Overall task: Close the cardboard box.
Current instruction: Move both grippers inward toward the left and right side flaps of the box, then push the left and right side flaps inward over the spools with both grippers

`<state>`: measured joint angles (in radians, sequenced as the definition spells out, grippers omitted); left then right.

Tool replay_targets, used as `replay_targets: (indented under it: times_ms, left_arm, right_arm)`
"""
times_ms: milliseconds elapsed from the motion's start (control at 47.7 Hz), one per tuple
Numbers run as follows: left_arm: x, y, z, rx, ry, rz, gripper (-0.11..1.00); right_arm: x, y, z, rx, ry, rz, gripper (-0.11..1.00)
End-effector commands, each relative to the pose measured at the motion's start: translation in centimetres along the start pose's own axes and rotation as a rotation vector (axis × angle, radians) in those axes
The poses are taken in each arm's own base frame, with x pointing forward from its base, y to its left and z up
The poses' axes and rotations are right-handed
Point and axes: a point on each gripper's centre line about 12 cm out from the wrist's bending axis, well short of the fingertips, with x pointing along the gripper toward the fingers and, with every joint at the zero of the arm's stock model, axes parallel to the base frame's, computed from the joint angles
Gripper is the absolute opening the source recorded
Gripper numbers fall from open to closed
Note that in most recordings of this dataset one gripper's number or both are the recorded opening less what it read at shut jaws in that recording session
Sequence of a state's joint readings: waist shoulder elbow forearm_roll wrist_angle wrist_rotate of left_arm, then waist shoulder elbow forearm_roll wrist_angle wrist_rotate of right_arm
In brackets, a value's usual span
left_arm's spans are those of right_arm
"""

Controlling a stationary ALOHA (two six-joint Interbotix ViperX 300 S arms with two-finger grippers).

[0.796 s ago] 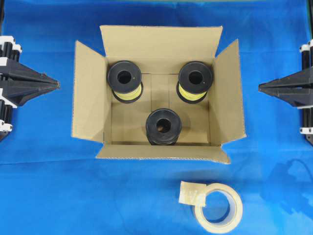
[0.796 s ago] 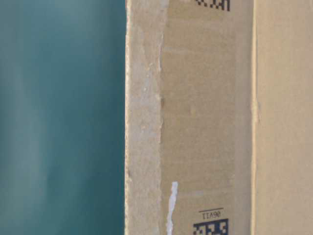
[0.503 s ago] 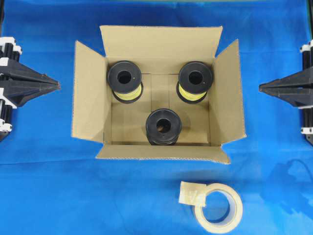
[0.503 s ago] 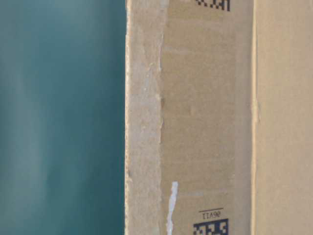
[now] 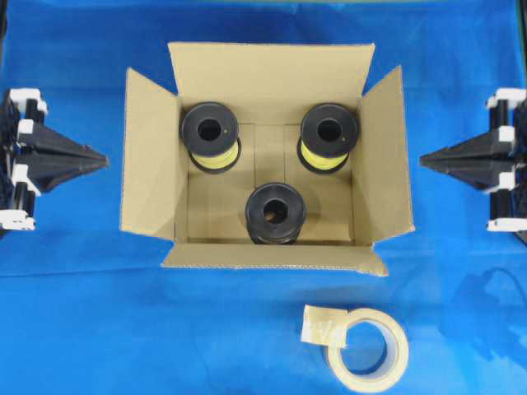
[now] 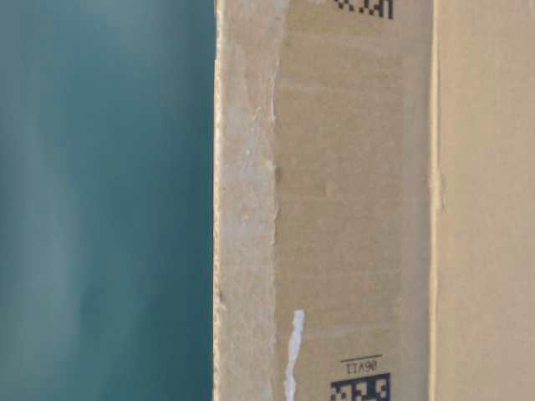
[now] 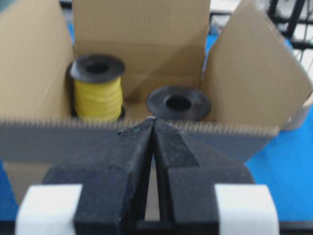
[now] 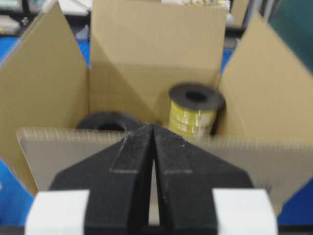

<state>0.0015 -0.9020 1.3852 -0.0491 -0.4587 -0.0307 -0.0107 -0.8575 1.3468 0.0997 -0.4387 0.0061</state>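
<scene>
Currently we are keeping the left gripper [image 5: 105,159] pinched closed on nothing, pointing at the cardboard box [image 5: 265,85] from its left side. Our right gripper [image 5: 422,160] is likewise closed and empty, pointing in from the right. The box is sitting mid-table on the blue cloth [image 5: 123,329], all four flaps spread open, three spools [image 5: 276,213] standing inside, and a tape roll [image 5: 368,350] is lying nearby.

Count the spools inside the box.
3, all inside the cardboard box: one spool at back left, one at back right, one at front middle. None seem hidden.
</scene>
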Motion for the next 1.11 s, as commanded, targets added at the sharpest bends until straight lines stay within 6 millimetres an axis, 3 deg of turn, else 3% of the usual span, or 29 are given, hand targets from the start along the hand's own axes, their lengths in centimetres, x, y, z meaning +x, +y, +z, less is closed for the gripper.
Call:
replay_targets:
  times_ms: [0,147,314,649,901,1089]
  left_arm:
    - [0.1,0.1,-0.8,-0.011,-0.003,0.005,0.0]
    - [-0.1,0.3,-2.6,-0.032,0.018,0.012,0.0]
    - [0.0,0.4,-3.7,-0.039,0.043,0.016,0.0]
    - [0.9,0.3,-3.1,-0.036,0.03,0.013,0.0]
    - [3.6,0.6,-2.5,-0.014,0.059,0.032,0.0]
    - [7.5,1.2,-3.0,-0.011,0.116,0.057,0.0]
  right_arm:
    - [0.2,-0.2,-1.2,0.013,-0.003,-0.009,0.0]
    - [0.3,-0.2,-3.4,0.028,0.012,-0.011,0.0]
    - [1.0,-0.2,-4.5,0.03,0.041,-0.015,0.0]
    - [1.8,-0.2,-3.8,0.037,0.024,-0.02,0.0]
    - [5.0,0.1,-3.1,0.023,0.069,-0.025,0.0]
    - [7.1,0.3,-3.1,0.02,0.089,-0.026,0.0]
